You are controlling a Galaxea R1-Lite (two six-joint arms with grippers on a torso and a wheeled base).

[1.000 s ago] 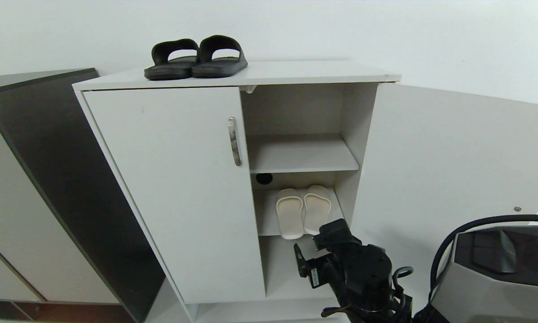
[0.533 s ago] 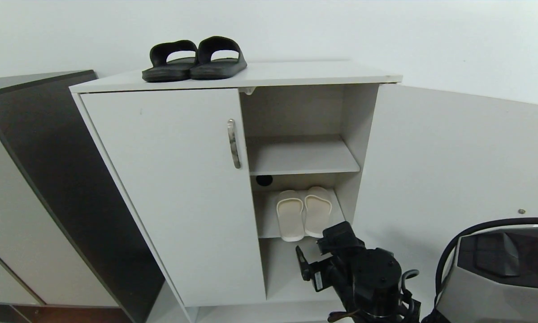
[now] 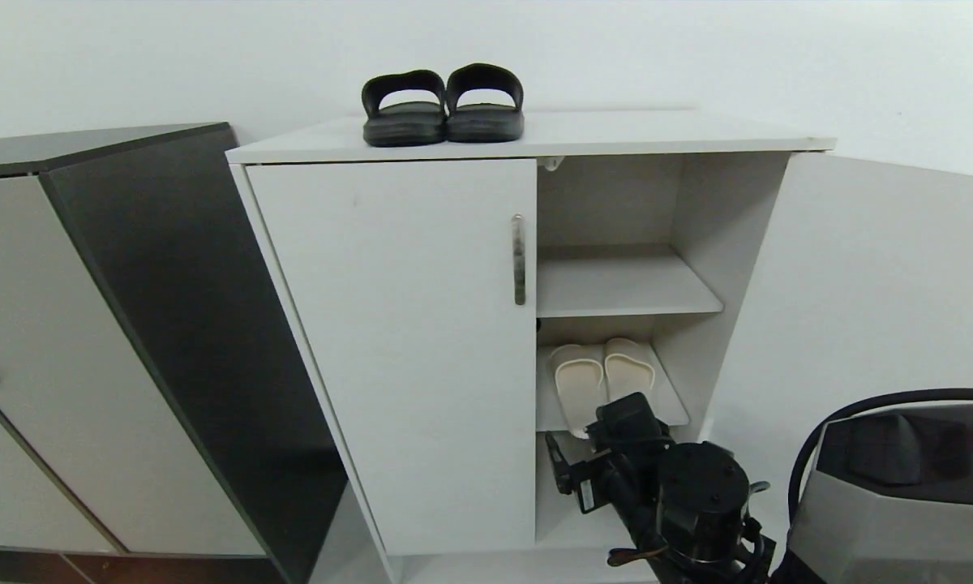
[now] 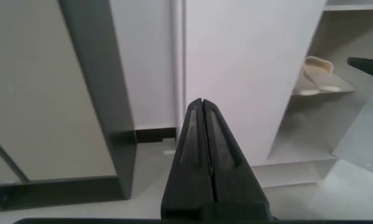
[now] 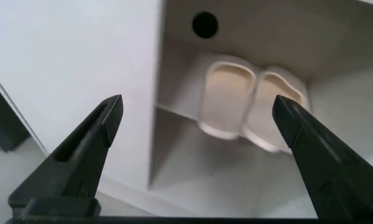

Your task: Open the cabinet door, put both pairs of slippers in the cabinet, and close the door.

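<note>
From the head we see black slippers [image 3: 486,122] atop the cabinet [image 3: 657,130]; our right gripper [image 5: 198,106] gapes before shelved white slippers [image 5: 231,93]; left gripper [image 4: 202,106] pressed together.

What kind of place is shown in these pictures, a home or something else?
Probably a home entryway, or a mock-up of one: an open white shoe cabinet with cream slippers inside and black slippers on top, standing against a plain wall.

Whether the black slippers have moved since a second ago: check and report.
No. The black slippers sit on the same part of the cabinet top, above the closed door; the whole head view shifted, so the camera moved, not they.
</note>
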